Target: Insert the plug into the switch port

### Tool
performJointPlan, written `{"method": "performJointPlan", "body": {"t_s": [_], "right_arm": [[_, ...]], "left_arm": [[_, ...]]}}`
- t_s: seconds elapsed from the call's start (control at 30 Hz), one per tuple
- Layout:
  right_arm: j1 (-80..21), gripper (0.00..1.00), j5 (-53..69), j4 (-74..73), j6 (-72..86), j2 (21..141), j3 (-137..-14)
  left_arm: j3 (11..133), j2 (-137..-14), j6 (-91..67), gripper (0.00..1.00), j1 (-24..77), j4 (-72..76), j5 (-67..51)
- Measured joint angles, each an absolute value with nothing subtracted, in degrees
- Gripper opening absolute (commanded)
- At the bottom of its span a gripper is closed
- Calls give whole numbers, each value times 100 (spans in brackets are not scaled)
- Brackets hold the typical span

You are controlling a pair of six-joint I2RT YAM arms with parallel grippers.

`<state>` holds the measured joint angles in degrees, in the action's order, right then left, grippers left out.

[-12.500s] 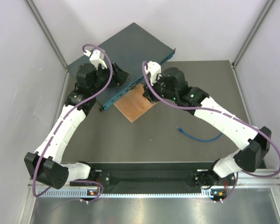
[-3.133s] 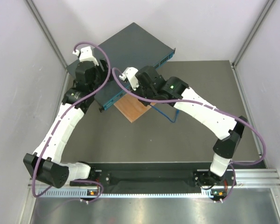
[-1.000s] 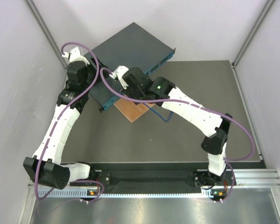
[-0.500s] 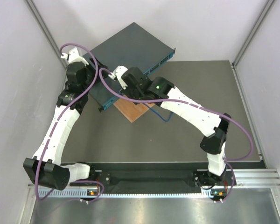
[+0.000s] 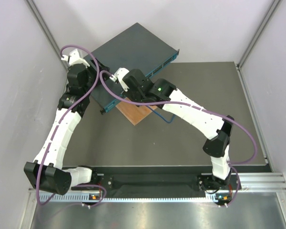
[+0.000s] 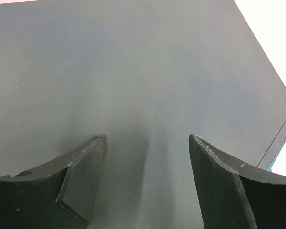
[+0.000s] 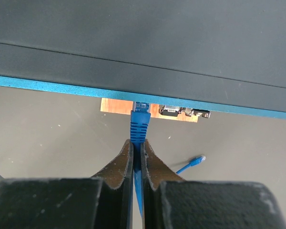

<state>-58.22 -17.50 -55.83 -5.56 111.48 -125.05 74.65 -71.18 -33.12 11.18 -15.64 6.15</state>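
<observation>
In the top view the left arm reaches toward 11 o'clock, and its left gripper (image 6: 148, 138) hovers over the 9 o'clock corner of the switch (image 5: 133, 47). Its fingers are spread wide over the dark top panel with nothing between them. The switch lies askew at the table's (image 5: 205, 86) 11 o'clock side, its bright blue front face turned toward 5 o'clock. Along that face comes the right gripper (image 7: 137, 143), its fingers pressed together on the blue cable (image 7: 136, 162) just behind the ribbed boot. At 12 o'clock from the fingertips, the plug (image 7: 141, 107) has its clear tip up against the blue front edge; whether it sits in a port cannot be told. Behind it shows the wooden square (image 7: 114, 105). The cable's free end (image 7: 196, 160) lies on the table at 4 o'clock from the plug.
</observation>
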Motion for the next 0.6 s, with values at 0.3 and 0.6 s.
{"method": "performJointPlan", "body": {"t_s": [0.3,0.6], "right_arm": [[-5763,42,-1304,-4501,-692,10409,-11194],[-5601,86,-989,-3312,-996,8705,-9323]], "left_arm": [[7596,-7124,-3063,90,980,-1721,25],[7905,-7078,-2497,99,628,-2349,-1127]]}}
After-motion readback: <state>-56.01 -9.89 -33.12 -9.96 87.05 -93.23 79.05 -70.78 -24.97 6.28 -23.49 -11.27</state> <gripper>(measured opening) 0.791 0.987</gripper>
